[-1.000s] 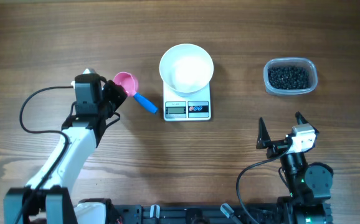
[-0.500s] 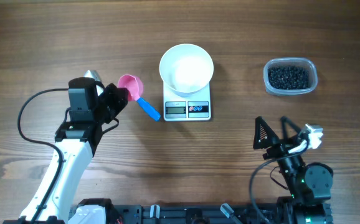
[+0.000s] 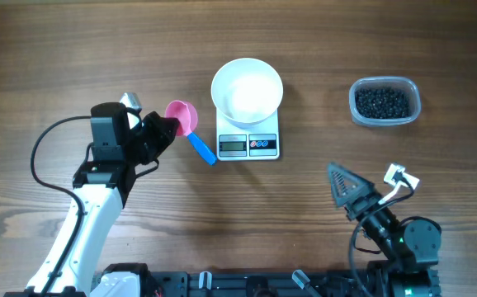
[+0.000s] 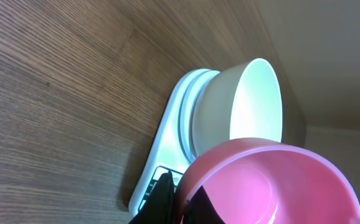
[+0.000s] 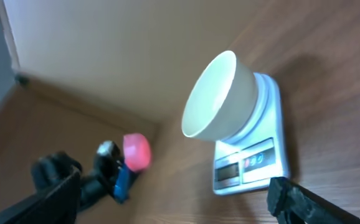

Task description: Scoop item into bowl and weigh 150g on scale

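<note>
Fingers (image 5: 301, 200) of the right gripper (image 3: 372, 186) stand wide apart with nothing between them, well above the near right part of the table (image 3: 57, 49), and its wrist camera looks across at the scale and bowl. Farther in on the left, the left gripper (image 3: 158, 132) has its fingers drawn together on the rim of a pink scoop (image 3: 181, 117). In the left wrist view the pink cup fills the lower right, with a dark fingertip against its edge. The scoop's blue handle sticks out toward the near right, its end just beside the near left corner of the scale (image 3: 248, 142). The scale sits mid-table, its grey display and coloured buttons along its near edge. The white bowl (image 3: 247, 89) stands on the scale's far part, its rim reaching past the platform. Well to the right, apart from both grippers, the item (image 3: 381, 101) lies as a dark pile inside a clear tub (image 3: 414, 92)
</note>
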